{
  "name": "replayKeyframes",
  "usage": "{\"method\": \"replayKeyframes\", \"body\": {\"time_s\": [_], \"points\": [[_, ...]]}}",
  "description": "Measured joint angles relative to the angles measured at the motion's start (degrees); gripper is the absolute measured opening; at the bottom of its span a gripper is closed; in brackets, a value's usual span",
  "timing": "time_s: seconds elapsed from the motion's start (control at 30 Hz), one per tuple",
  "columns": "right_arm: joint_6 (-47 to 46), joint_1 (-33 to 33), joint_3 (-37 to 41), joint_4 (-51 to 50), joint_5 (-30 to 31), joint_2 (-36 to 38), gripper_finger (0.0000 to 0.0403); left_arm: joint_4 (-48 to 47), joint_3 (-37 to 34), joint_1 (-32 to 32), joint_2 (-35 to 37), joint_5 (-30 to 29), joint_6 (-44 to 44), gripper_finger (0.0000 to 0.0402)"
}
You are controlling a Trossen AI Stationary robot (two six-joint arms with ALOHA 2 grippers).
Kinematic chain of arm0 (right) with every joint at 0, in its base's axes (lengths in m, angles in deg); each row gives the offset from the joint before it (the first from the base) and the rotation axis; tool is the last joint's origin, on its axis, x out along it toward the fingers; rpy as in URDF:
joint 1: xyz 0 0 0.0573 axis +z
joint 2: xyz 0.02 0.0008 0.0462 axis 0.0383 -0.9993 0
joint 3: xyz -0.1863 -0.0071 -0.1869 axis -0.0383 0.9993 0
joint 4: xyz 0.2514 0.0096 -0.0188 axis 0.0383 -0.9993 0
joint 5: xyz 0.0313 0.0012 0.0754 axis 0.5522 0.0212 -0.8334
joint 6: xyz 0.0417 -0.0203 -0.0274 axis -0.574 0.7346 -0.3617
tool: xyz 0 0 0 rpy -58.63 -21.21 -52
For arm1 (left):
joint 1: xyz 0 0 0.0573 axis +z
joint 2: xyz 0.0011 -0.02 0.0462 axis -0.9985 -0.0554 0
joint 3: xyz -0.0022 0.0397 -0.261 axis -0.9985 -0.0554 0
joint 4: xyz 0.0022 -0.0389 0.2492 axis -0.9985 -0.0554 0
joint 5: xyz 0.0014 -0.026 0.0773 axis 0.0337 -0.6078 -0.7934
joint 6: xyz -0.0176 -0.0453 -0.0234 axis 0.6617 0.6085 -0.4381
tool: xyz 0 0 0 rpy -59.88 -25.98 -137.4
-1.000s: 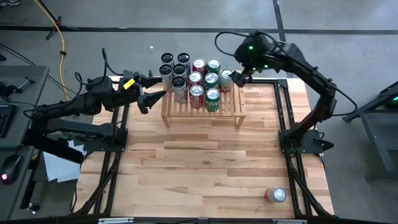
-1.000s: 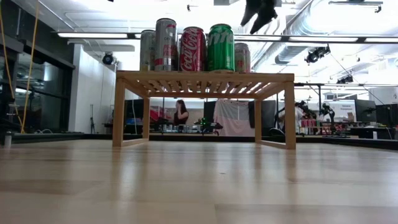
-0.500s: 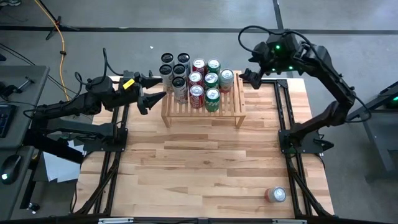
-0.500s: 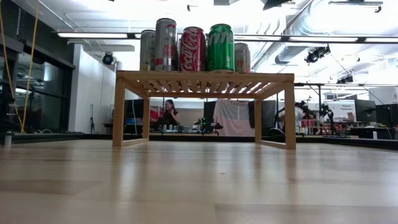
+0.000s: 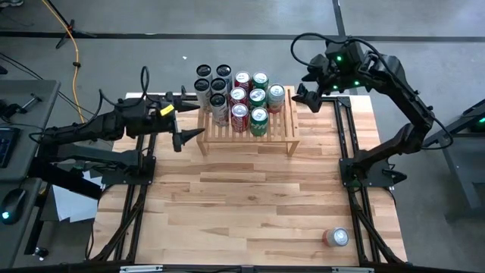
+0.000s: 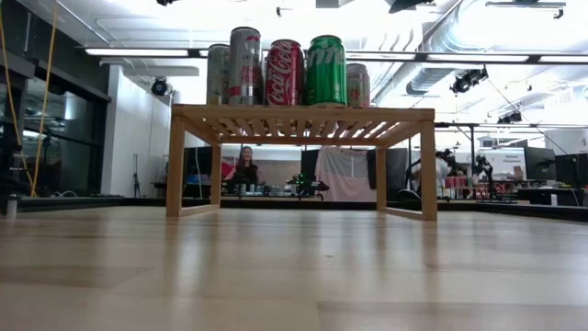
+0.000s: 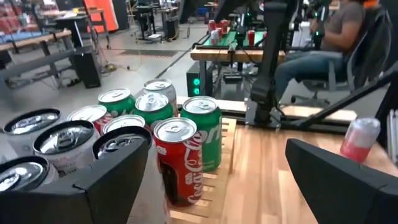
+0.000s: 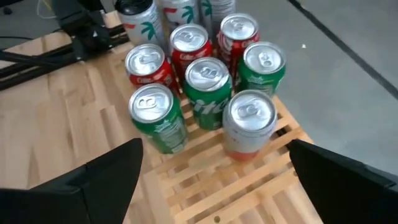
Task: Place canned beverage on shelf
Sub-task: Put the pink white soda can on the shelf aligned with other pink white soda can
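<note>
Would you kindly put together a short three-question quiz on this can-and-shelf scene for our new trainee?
1. True or false: the right gripper holds a can.
2. Where is the one can that is not on the shelf? A) near table corner on the right arm's side B) under the shelf C) in the left gripper
3. What colour is the front can nearest the shelf's empty end in the low view?

Key: 1 false, its jaws are open and empty. 2 A. 3 green.

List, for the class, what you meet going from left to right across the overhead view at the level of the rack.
Left gripper, open → black-topped cans → wooden shelf with red and green cans → right gripper, open. The lone can sits apart at the table's near right corner.
</note>
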Motion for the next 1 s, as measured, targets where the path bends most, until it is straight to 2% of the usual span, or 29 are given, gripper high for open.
{"method": "replayKeyframes", "body": {"time_s": [0.13, 0.23, 0.3, 0.37, 0.5, 0.63, 0.73, 1.0], "points": [[-3.6, 0.0, 0.0, -2.1, -3.5, 0.0, 0.0390, 0.3, 0.0, 0.0, 0.0, 0.1, 4.6, 0.0374], [-7.7, 0.4, 0.0, -5.2, -9.3, 0.0, 0.0390, 0.4, 0.0, 0.0, 0.0, 0.1, 5.0, 0.0374], [-10.3, 2.1, 0.0, -7.7, -12.3, 0.0, 0.0390, 0.8, 0.0, 0.0, 0.0, 0.0, 4.2, 0.0374], [-12.5, 5.1, 0.0, -9.8, -12.4, 0.0, 0.0390, 1.0, 0.0, 0.0, 0.0, 0.0, 3.8, 0.0374], [-19.0, 14.0, 0.2, -11.4, -4.9, 0.0, 0.0390, 1.0, 0.0, 0.0, 0.0, 0.0, 3.8, 0.0374], [-25.9, 24.3, 4.5, -10.9, 1.4, 0.3, 0.0390, 1.0, 0.0, 0.0, 0.0, 0.0, 3.8, 0.0374], [-31.4, 31.7, 9.8, -11.5, 1.5, 0.4, 0.0390, 1.0, 0.0, 0.0, 0.0, 0.0, 3.8, 0.0374], [-48.8, 50.6, 26.6, -12.9, -7.0, 0.4, 0.0390, 1.0, 0.0, 0.0, 0.0, -0.3, 3.8, 0.0374]]}}
